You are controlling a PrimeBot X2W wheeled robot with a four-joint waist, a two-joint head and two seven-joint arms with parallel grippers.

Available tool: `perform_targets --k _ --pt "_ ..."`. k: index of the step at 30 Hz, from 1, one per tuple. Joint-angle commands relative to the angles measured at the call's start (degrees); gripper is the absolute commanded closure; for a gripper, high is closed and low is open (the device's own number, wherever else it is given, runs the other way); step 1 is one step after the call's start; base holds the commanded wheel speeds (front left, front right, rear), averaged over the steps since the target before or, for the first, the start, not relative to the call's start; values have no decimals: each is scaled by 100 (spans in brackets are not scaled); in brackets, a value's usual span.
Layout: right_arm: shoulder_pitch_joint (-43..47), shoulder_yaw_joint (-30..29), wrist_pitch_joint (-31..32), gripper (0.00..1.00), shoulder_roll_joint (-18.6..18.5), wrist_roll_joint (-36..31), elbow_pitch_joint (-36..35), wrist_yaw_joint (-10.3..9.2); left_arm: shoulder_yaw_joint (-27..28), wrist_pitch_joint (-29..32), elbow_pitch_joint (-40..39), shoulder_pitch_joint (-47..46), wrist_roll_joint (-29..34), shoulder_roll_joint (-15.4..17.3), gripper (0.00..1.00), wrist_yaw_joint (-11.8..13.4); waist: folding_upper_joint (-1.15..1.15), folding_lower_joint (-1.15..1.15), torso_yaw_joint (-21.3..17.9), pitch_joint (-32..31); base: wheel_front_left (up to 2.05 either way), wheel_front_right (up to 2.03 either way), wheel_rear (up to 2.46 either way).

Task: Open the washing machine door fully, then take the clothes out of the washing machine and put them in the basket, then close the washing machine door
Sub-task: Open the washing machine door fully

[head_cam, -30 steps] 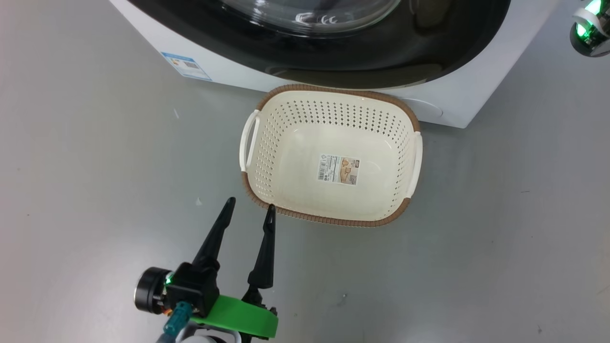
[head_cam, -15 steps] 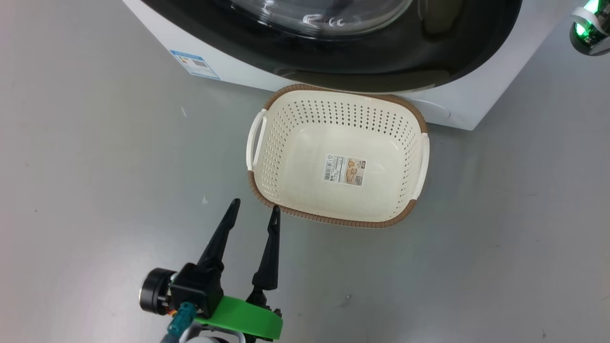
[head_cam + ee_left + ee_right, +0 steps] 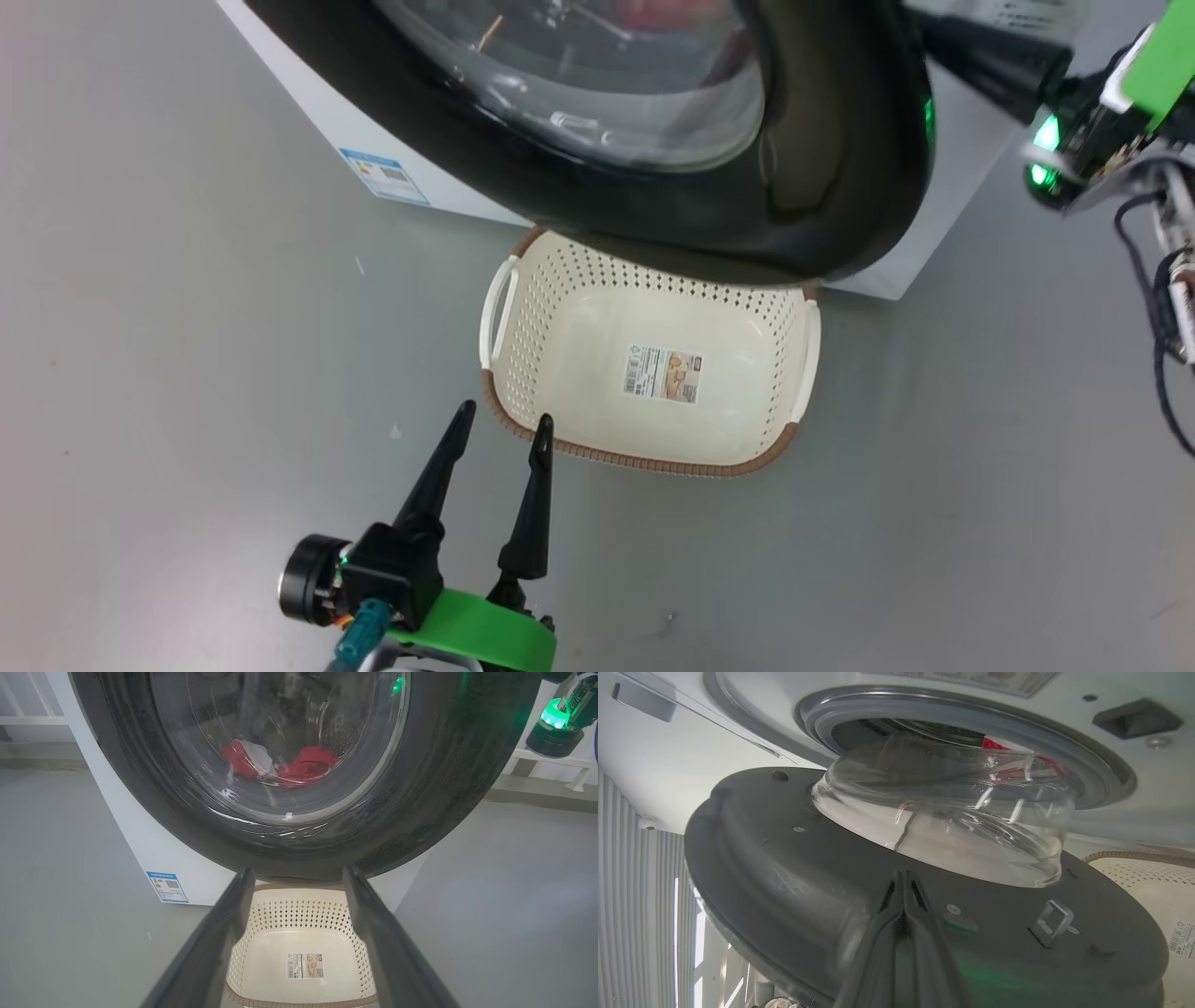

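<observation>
- Evidently the washing machine door (image 3: 840, 140) had swung out from the washing machine (image 3: 331, 117) since the earlier head view, where it lay flush. Its black rim now overhung the far rim of the basket (image 3: 644, 459).
- We saw that the right gripper (image 3: 903, 877) had come further into the upper right of the head view, by the door's free edge.
- The basket stood on the grey floor (image 3: 187, 373), just in front of the machine.
- The clothes (image 3: 303, 765) lay red in the drum behind the door glass.
- The right gripper's fingers were pressed together on nothing, with their tips at the door's dark inner face. We could not tell whether they touched it.
- The left gripper (image 3: 504, 415) had its fingers spread wide and empty, near the basket's near left corner.
</observation>
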Motion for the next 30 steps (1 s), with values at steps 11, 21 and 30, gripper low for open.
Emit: perform_targets --k 11,21,30 --pt "975 85 262 100 337 -217 -430 29 109 -69 1 326 82 62 0 -123 0 0 104 -735 0 0 0" --pt "1722 177 482 100 659 -343 -780 29 144 -69 55 754 194 62 0 -239 0 0 356 -1258 0 0 0" --pt "2241 236 523 100 941 -517 -1101 29 306 -69 50 1025 261 62 0 -296 0 0 672 -1556 0 0 0"
